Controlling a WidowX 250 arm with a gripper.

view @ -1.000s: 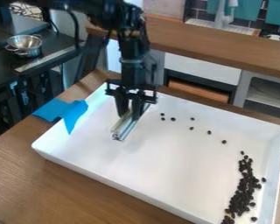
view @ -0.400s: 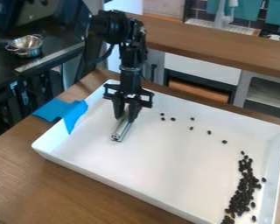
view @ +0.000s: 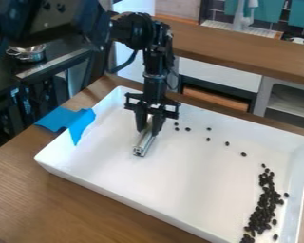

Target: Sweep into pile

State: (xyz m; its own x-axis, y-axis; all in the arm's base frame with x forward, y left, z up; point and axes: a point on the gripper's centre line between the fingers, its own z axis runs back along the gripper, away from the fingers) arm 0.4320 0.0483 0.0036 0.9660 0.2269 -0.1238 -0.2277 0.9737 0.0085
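Note:
My gripper [view: 149, 131] hangs over the back left part of the white tray [view: 110, 173], shut on a silver metal bar [view: 143, 144] that lies low at the tray floor and points toward the near side. Many small dark beans [view: 264, 209] are heaped in a long strip along the tray's right end. Several loose beans [view: 227, 143] are scattered in a line from just right of the gripper toward that strip.
Blue tape [view: 67, 122] covers the tray's left rim and the wooden table [view: 72, 209]. A raised wooden counter [view: 243, 53] runs behind. At the upper left, a metal bowl [view: 31, 54] stands on a dark surface.
Over the last half second my gripper and the bar have shifted to the right and slightly toward the near side. The beans look unmoved.

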